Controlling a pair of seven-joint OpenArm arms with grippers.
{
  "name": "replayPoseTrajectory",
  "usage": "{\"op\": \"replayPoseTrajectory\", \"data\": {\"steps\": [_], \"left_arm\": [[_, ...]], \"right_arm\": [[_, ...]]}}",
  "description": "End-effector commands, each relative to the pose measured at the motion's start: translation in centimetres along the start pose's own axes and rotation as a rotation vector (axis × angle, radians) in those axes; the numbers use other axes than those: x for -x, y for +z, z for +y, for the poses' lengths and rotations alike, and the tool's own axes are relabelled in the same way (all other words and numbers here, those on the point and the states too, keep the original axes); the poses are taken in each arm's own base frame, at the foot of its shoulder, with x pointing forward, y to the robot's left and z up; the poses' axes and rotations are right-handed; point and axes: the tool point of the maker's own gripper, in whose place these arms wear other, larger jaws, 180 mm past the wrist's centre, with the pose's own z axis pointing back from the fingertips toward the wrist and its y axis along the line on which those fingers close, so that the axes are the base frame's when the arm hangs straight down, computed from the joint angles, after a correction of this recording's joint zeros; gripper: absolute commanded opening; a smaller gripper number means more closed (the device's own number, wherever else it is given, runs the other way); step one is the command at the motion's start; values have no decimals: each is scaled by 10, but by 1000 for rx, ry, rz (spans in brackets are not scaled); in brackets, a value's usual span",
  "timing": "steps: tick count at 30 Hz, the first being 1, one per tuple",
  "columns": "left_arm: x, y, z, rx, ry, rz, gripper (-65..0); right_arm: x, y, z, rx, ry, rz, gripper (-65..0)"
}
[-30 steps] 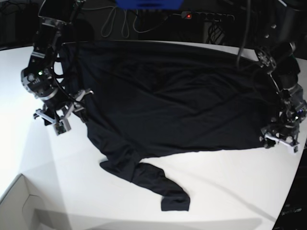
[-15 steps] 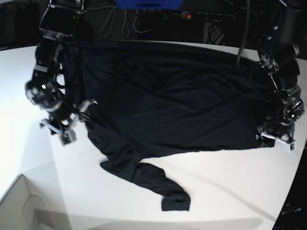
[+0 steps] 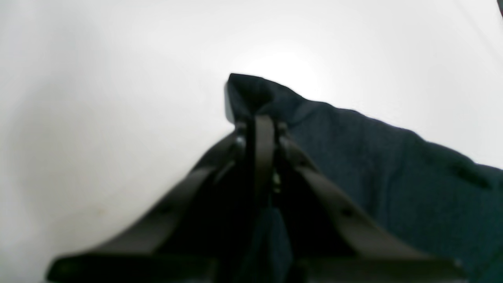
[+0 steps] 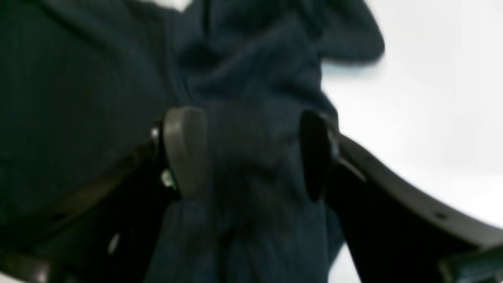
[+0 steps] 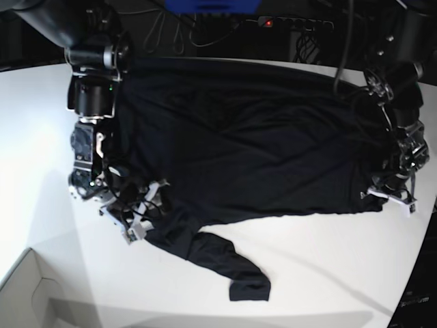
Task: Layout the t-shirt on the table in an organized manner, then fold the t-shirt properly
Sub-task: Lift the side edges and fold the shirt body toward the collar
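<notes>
Centrally, a black shirt [image 5: 239,137] lies spread on the white surface [image 5: 328,273], one sleeve trailing toward the near edge. Left hand [image 3: 261,122] is clamped on the shirt's corner. Right hand [image 4: 251,153] spreads wide over bunched cloth near the sleeve, gripping nothing.

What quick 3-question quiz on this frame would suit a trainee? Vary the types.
1. True or false: the left gripper is shut on the t-shirt.
2. The right gripper is: A) shut on fabric, B) open with fabric between its fingers, C) away from the shirt.
3. Fill in: in the base view, one sleeve lies crumpled toward the ___ edge of the table.

Key: 1 true; 2 B; 3 near
</notes>
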Motion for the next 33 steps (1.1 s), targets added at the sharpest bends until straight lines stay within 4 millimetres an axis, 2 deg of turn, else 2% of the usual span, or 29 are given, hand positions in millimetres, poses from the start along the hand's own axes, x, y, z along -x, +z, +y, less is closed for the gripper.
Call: {"op": "replayPoseTrajectory", "data": {"steps": [1,4,7,11,13,18,25,26,28,31,32,33], "left_arm": [[19,-1,-3,1,-28,98,-648],[20,-2,-6,7,-23,98,-648],[21,-2,-7,9,-23,99,-648],[21,-2,-7,10,-22,98,-648],[21,-2,-7,10,-22,98,-648],[21,-2,-7,10,-22,98,-648],[21,-2,-7,10,-22,98,-648],[21,-2,-7,10,-22,98,-648],[21,-2,-7,10,-22,98,-648],[20,-2,-7,10,-22,97,-648],[17,-2,-8,12,-24,89,-648],[16,-1,-8,17,-23,85,-648]], "right_arm": [[-26,3,-8,10,6,-74,-268],[-30,-2,-17,45,-45,-117,-267],[-17,-4,-32,87,-87,-105,-266],[-20,-1,-52,180,-135,-154,-266],[-19,-1,-52,185,-136,-156,-265],[-15,-4,-46,173,-138,-147,-265],[20,-27,-8,84,-71,-30,-275],[23,-28,-6,79,-71,-20,-292],[23,-28,-6,78,-70,-20,-369],[20,-25,-12,92,-82,-32,-589],[13,-22,-18,104,-81,-48,-650],[6,-18,-22,117,-81,-71,-650]]}}
